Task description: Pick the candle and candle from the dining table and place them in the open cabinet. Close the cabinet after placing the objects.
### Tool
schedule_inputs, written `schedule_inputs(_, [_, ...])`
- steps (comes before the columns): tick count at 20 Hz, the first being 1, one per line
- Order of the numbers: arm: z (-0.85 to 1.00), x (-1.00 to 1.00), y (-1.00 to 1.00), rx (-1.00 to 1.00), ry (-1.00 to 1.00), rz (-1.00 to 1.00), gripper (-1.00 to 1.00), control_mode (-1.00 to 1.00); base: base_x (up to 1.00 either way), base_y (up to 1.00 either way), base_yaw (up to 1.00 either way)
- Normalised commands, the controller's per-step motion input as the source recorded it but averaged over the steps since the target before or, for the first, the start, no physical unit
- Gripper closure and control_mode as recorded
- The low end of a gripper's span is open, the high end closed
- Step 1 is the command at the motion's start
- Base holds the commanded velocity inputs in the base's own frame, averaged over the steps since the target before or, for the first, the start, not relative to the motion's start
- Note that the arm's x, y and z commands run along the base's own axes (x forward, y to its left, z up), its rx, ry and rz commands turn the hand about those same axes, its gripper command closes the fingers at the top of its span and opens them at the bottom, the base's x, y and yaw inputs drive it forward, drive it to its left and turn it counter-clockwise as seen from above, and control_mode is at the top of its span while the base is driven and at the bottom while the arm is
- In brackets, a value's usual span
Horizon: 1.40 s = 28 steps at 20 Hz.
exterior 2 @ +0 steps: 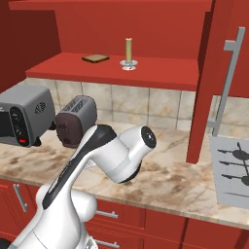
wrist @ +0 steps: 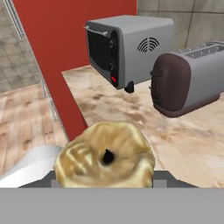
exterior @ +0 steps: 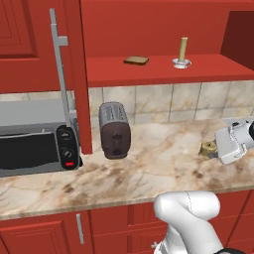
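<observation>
red cabinetry runs across the top of both base views, over a marbled bench (exterior: 149, 168) with a tiled wall behind it. the cabinet (exterior: 163, 69) stands open, its door (exterior: 79, 74) edge-on at left centre of the left base view with a long grey handle (exterior: 60, 69). on its inner shelf, upper centre, the stick candle (exterior: 183, 51) stands upright on a clear dish, well apart from a flat brown slab (exterior: 136, 60) to its left. below, a toaster oven (exterior: 37, 149) and a toaster (exterior: 114, 130) sit on the bench. at the right edge of the left base view the end effector (exterior: 211, 149) holds the squat brass-gold candle (wrist: 105, 158), which looms at bottom centre of the hand view.
</observation>
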Motion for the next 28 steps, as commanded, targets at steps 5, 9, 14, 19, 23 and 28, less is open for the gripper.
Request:
schedule_inputs(5, [0.00,0.00,0.00,0.00,0.00,0.00,1.00,1.00,0.03,0.00,0.00])
schedule_inputs(9, [0.00,0.00,0.00,0.00,0.00,0.00,1.00,1.00,0.00,0.00,0.00])
schedule_inputs(14, [0.00,0.00,0.00,0.00,0.00,0.00,1.00,1.00,0.00,0.00,0.00])
schedule_inputs(19, [0.00,0.00,0.00,0.00,0.00,0.00,1.00,1.00,0.00,0.00,0.00])
schedule_inputs(23, [0.00,0.00,0.00,0.00,0.00,0.00,1.00,-1.00,0.00,0.00,0.00])
schedule_inputs(28, [0.05,-0.01,0.00,0.00,0.03,-0.13,1.00,-1.00,0.00,0.00,0.00])
